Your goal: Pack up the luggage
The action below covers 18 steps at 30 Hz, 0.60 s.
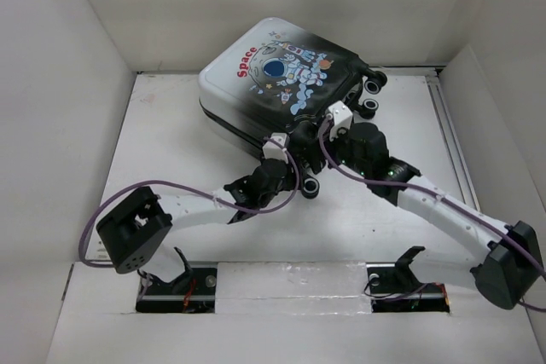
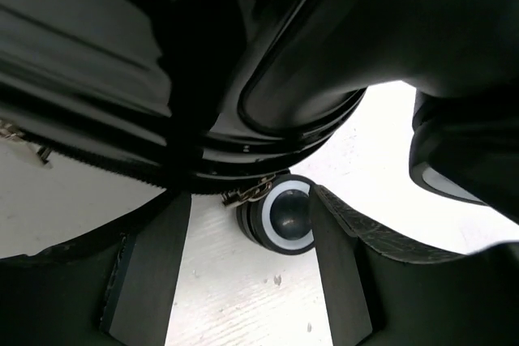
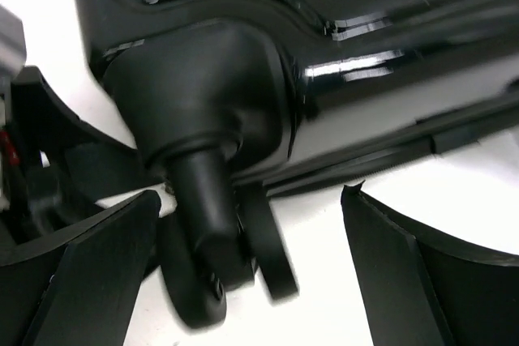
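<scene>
My left gripper [image 2: 247,220] stands half-spread, holding nothing. The zip pull [image 2: 248,192] hangs between my fingertips, with a wheel [image 2: 285,218] just behind it. I judge I should pinch the pull alone and square on, since that wheel crowds one finger. My right gripper [image 3: 250,200] is released too, spread wide around another caster [image 3: 215,232]. Beyond both sets of fingers, the suitcase [image 1: 273,66] lies shut on the table [image 1: 171,142].
</scene>
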Tool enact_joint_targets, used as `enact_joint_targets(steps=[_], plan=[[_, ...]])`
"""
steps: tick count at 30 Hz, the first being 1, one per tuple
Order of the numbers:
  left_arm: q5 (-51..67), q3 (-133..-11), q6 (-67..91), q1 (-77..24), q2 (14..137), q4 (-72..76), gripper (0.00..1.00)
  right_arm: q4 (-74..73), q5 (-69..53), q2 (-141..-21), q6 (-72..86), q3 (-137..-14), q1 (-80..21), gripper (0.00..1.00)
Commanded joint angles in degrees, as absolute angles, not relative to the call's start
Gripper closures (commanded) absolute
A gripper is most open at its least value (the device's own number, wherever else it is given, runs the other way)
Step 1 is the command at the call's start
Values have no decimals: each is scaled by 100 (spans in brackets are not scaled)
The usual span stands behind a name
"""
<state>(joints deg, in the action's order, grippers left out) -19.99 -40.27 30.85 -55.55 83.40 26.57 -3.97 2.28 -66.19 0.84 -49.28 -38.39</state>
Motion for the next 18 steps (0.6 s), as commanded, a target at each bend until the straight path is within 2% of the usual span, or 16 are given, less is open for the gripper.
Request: enact_joint_targets(steps=[1,4,8,10,13,15,18], plan=[[-2065,-4307,2979,-5590,8437,2926,44,-290,-974,-6969,-123,-5361,-3516,1],[-2065,-4307,2979,-5590,8542,2988,49,-290,-1457,-7356,-176,-5519,-3340,1],[-2118,-4307,2979,-5590,8596,2988,53,-290,-1380,-7479,-176,-5624,-3270,1],[-2118,-4359,2979,-5590,8648,2988,63,-290,-1476,-7593,-176,-5625,-3182,1],[-2258,-4412,2979,-5590,8648,2988,71,-290,-1749,-7655,-176,-5678,-3103,2],[-2346,-4412,2979,-5590,8648,2988,80,-290,-1819,-7726,-176,-5678,-3103,10],[-2539,-4412,3032,-5590,8648,2927,99,-237,-1924,-7796,-176,-5617,-3103,33]])
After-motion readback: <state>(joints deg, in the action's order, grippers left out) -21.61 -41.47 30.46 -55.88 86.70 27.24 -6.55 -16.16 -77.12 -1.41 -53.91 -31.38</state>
